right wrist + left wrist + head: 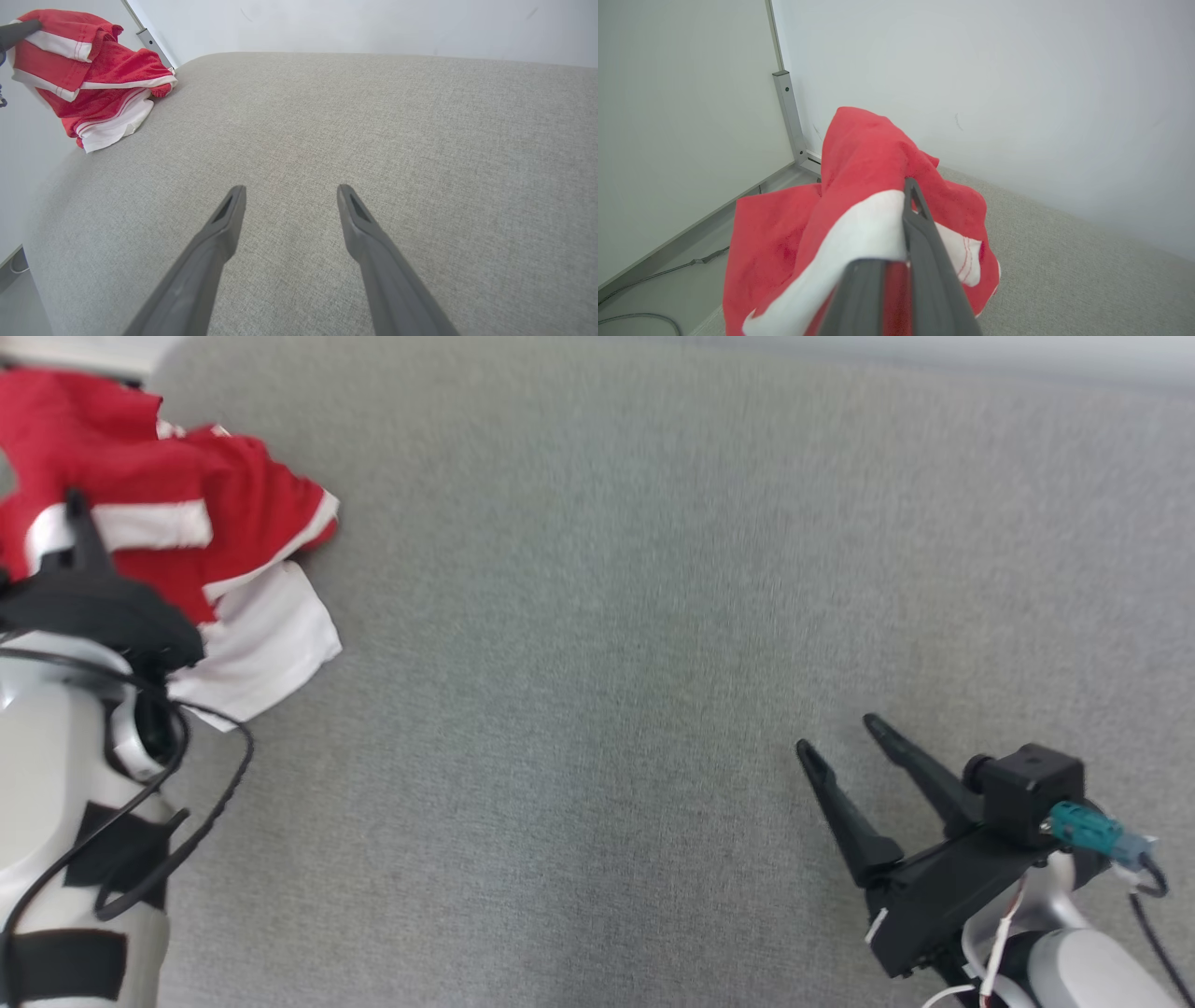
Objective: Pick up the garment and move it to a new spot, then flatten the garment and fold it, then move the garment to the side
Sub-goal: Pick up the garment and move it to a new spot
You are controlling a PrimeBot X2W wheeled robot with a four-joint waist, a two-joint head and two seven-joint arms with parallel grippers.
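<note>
The red and white garment (187,476) lies bunched at the far left corner of the grey cushion (607,616), with part of it lifted off the cushion and its white hem spread flat on the fabric. The left hand (75,513) is clamped on the garment. In the left wrist view its fingers (920,233) stand close together, and a white band of the cloth is pinched between them. The right hand (837,733) hangs over the near right part of the cushion, well apart from the garment, its two dark fingers (219,228) spread and holding nothing. A pale wall (1017,93) rises behind the cushion's far edge.
</note>
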